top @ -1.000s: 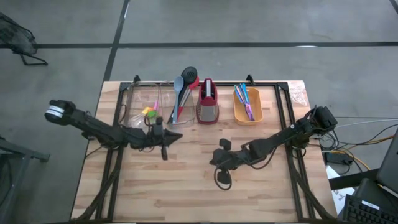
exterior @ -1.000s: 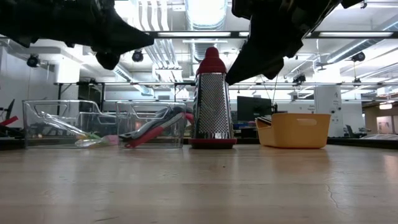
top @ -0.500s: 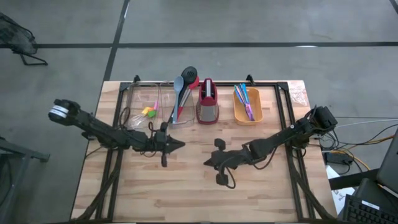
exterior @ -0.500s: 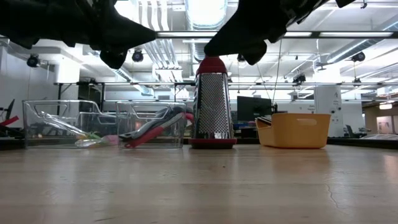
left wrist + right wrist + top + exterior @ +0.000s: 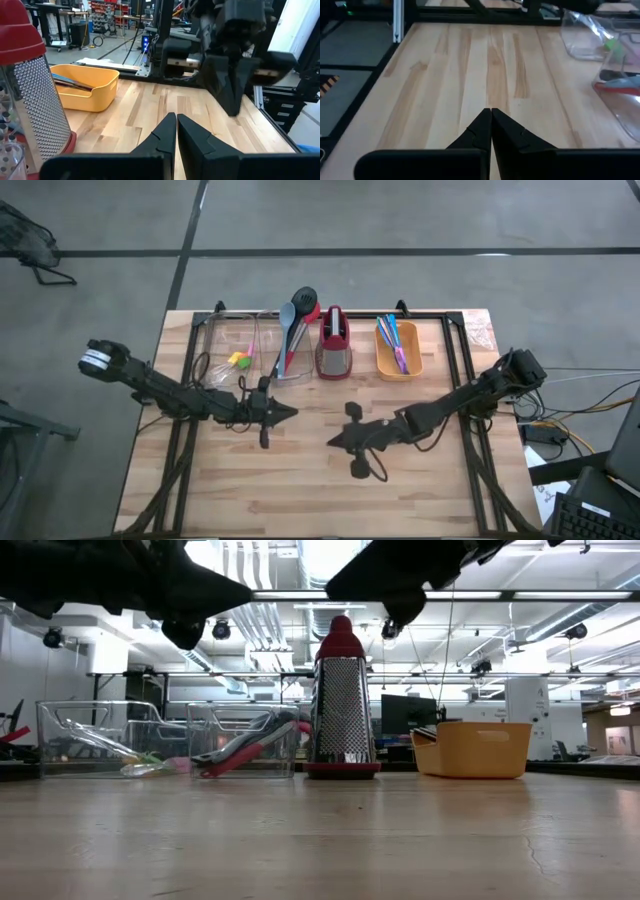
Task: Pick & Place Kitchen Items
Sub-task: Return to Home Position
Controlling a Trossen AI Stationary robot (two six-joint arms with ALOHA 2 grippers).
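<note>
My left gripper point(image 5: 290, 413) point(image 5: 176, 119) is shut and empty, above the table's middle, pointing toward the right edge. My right gripper point(image 5: 333, 441) point(image 5: 490, 114) is shut and empty, above the middle, pointing toward the left edge. Long-handled spoons point(image 5: 296, 318), black, grey-blue and red, lean out of a clear bin point(image 5: 291, 365). Small green and yellow utensils lie in another clear bin point(image 5: 218, 338). Blue and pink cutlery point(image 5: 394, 340) lies in the orange bin point(image 5: 398, 368).
A red-and-grey upright grater point(image 5: 334, 345) point(image 5: 343, 700) stands at the far edge between the clear bins and the orange bin. A crumpled clear bag point(image 5: 480, 332) lies at the far right corner. The near half of the wooden table point(image 5: 300, 490) shows bare wood.
My left gripper has moved a little toward the near edge. My right gripper has moved toward the table's left edge, and the two grippers now stand closer together over the table's middle.
</note>
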